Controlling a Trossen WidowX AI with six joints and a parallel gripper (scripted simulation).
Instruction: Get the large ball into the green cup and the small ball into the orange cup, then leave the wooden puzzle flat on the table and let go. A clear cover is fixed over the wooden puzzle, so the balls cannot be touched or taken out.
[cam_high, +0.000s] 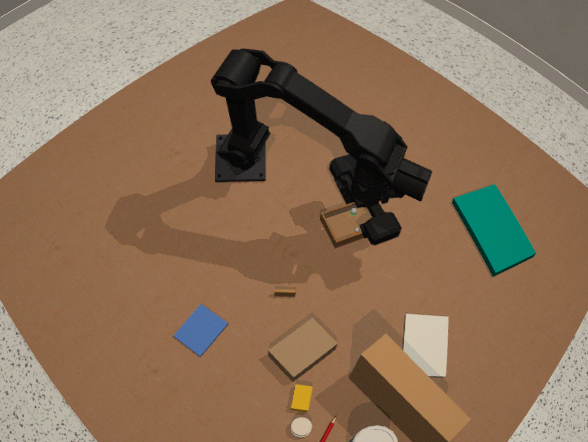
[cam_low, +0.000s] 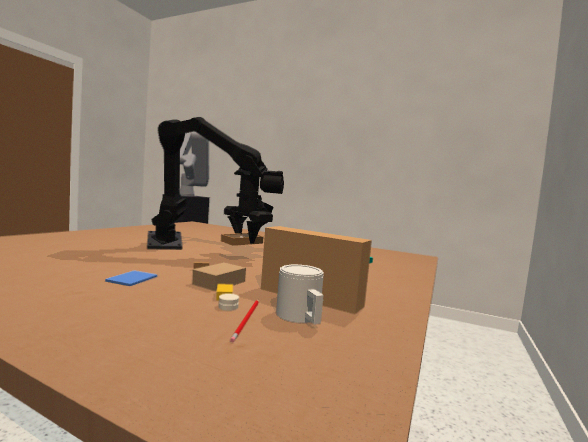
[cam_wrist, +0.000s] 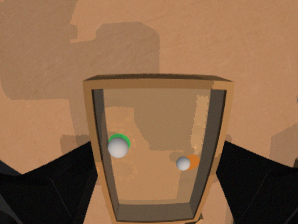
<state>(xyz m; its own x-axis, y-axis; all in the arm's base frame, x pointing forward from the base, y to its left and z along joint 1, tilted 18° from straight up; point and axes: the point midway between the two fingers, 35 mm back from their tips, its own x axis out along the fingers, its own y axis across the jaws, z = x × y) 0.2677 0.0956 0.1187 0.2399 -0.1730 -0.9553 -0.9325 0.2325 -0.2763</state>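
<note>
My gripper is shut on the wooden puzzle, with one finger on each long side. The puzzle is a shallow wooden tray and sits level, at or just above the table. I cannot tell whether it touches. In the wrist view the large white ball rests in the green cup by the left wall. The small white ball sits at the orange cup near the right wall.
A green flat box lies to the right. In front are a small wooden piece, a blue sheet, a tan flat box, a white sheet, a tall tan box, a mug and a red pencil.
</note>
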